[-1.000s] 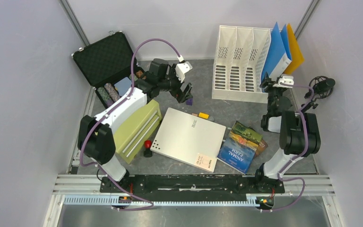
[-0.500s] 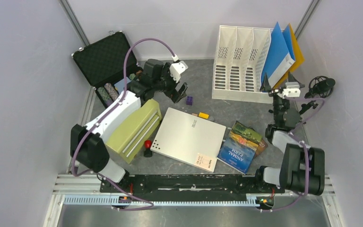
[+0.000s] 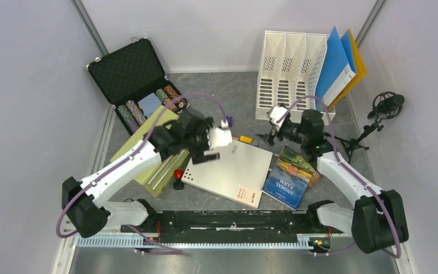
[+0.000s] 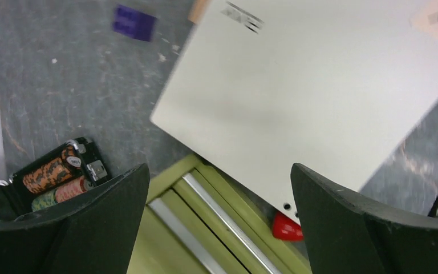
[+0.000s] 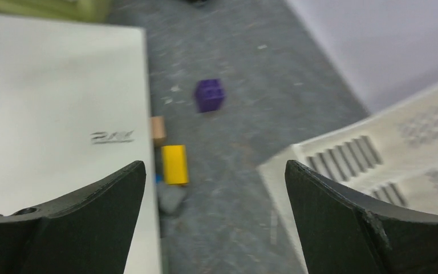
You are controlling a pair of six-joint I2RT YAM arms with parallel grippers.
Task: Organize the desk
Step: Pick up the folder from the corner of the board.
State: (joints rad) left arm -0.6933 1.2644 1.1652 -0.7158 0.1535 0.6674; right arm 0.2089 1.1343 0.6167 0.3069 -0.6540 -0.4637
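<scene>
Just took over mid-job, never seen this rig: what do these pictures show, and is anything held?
Two robot arms stand at the near edge of the dark grey marbled desk. One picture looks down from above; the other two look out between each arm's black fingers. The left gripper hangs over a flat white rectangular box beside a yellow-green drawer cabinet. The right gripper faces a small purple block and a yellow block near a white slotted file rack. An open black case of chips sits far left. Both grippers are open, holding nothing.

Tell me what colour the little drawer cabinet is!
Yellow-green; the drawer cabinet shows best in the top external view.
</scene>
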